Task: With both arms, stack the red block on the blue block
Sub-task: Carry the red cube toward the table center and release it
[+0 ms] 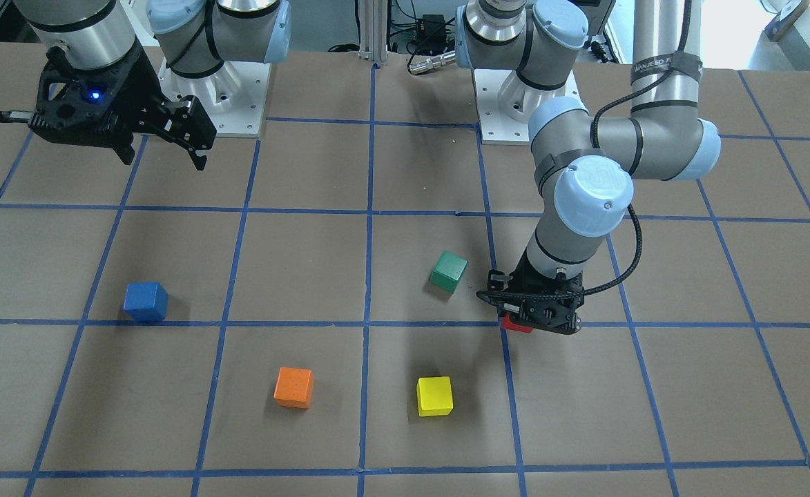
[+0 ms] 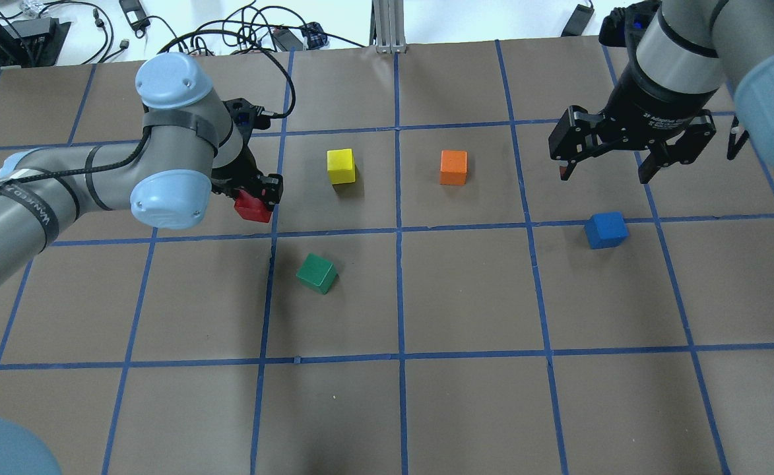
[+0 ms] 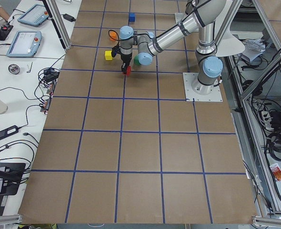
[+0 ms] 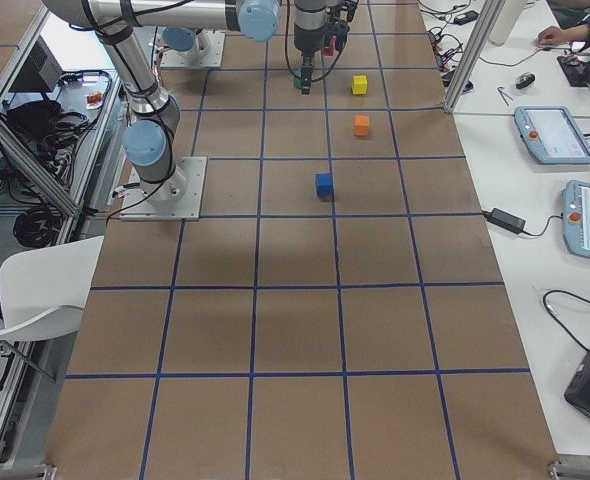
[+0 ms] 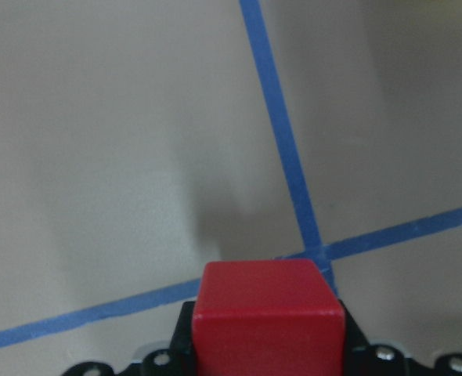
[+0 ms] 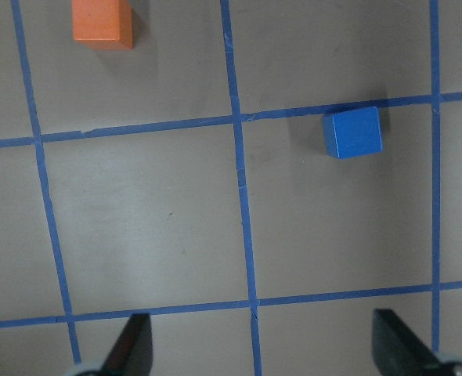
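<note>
Five blocks show, one of each colour: one red block, one blue block, one green block, one yellow block and one orange block; two arms reach over the bench, each with one end effector

The left end effector is clenched on the red block, its fingers on two opposite faces, the block sitting between the tips and lifted clear of the paper; of the five blocks it is the one nearest the bench's left end, beside a crossing of blue tape lines, with the green block near it on the robot's side

The right end effector is released, fingers spread wide and gripping nothing, held above the bench; the blue block lies flat on the bench, nearest the right end of the five, apart from those fingers and a little toward the operators' edge from them; the yellow and orange blocks lie between the two end effectors, toward the operators' edge
</note>
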Motion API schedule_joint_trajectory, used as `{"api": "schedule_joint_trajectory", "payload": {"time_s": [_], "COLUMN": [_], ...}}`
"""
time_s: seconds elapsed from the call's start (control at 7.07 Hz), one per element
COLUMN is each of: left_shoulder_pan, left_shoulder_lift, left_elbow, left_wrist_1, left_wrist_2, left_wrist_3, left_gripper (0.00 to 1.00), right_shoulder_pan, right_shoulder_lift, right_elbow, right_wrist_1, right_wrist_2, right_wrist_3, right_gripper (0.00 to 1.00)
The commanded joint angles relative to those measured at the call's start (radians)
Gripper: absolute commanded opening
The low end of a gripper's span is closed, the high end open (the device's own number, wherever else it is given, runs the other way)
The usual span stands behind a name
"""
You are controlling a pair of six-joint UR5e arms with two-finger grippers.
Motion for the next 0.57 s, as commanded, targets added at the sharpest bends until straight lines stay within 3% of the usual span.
{"api": "schedule_joint_trajectory", "payload": {"time_s": [0.0,0.42], "left_shoulder_pan": [-0.152,-0.309], "left_shoulder_lift": [-0.053,-0.170], "left_elbow": [0.105,0.191], "left_wrist_1": [-0.029,-0.018], "left_wrist_2": [-0.052,-0.046], "left_wrist_3": [-0.308,-0.467], "left_gripper": [0.00,0.00], "right_shoulder_pan": [-0.002,-0.002], "right_shoulder_lift": [0.000,0.000], "right_elbow": [0.000,0.000], "right_wrist_1": [-0.001,-0.003], "right_wrist_2": [-0.001,-0.001], "right_wrist_3": [0.000,0.000], "right_gripper": [1.00,1.00]}}
